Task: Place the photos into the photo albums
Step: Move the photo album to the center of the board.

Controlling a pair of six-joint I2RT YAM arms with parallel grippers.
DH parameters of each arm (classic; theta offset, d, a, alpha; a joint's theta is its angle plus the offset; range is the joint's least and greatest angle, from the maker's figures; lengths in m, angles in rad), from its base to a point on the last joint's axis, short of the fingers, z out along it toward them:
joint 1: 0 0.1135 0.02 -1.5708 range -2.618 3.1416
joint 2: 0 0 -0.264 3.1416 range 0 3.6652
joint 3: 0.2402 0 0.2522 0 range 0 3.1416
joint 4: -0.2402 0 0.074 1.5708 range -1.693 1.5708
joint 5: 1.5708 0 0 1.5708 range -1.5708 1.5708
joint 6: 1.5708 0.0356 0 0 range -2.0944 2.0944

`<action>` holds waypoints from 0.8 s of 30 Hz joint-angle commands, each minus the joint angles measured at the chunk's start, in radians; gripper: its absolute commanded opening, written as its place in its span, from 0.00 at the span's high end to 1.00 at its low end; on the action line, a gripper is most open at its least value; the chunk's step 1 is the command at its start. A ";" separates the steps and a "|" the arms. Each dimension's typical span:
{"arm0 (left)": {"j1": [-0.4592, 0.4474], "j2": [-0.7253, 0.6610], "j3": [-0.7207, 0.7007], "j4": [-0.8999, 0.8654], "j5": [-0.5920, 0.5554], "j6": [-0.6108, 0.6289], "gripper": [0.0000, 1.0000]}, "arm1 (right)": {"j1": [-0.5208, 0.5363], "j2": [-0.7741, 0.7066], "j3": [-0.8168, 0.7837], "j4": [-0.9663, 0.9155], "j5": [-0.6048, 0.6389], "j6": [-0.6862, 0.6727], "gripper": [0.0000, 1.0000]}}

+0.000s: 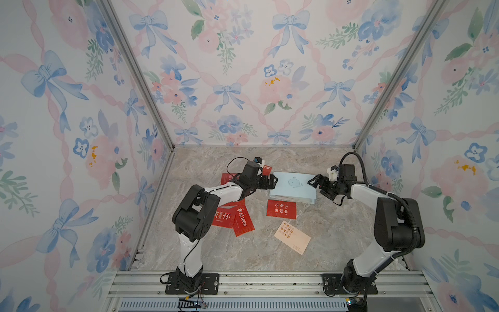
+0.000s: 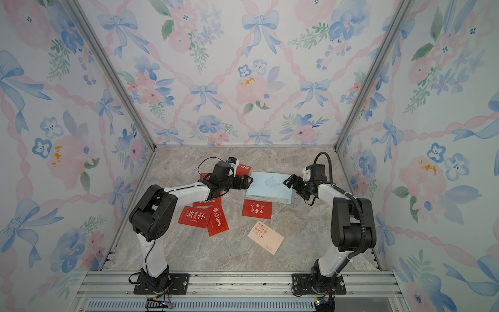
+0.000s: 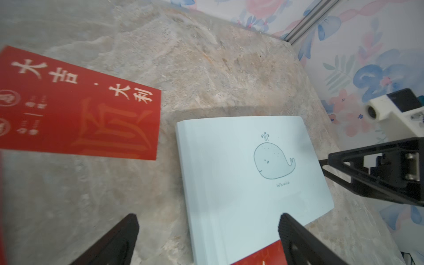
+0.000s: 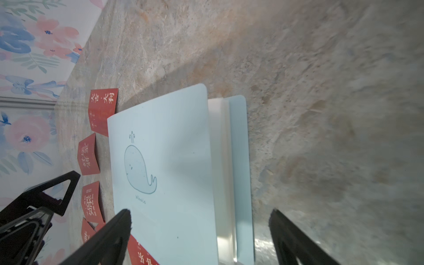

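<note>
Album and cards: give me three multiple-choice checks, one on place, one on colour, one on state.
1. Relative to the album, the cream card lies:
A) on top of it
B) on the robot's side of it
C) beyond it, by the back wall

2. The album cover is:
A) red
B) cream
C) pale blue

3. The left hand and right hand are:
A) both open and empty
B) both shut on the album
C) each holding a card

Answers:
1 B: both top views show the card lying apart from the album, on the robot's side.
2 C: the cover is pale blue in every view.
3 A: each wrist view shows its hand spread wide, gripping nothing.
</note>
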 commanded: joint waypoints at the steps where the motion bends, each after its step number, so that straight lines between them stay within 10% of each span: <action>1: -0.013 0.099 0.082 -0.014 0.043 -0.057 0.02 | 0.026 0.025 0.032 -0.035 -0.018 -0.007 0.06; 24: -0.210 0.393 0.418 -0.034 0.158 -0.180 0.02 | -0.226 -0.190 -0.088 -0.196 -0.006 -0.092 0.10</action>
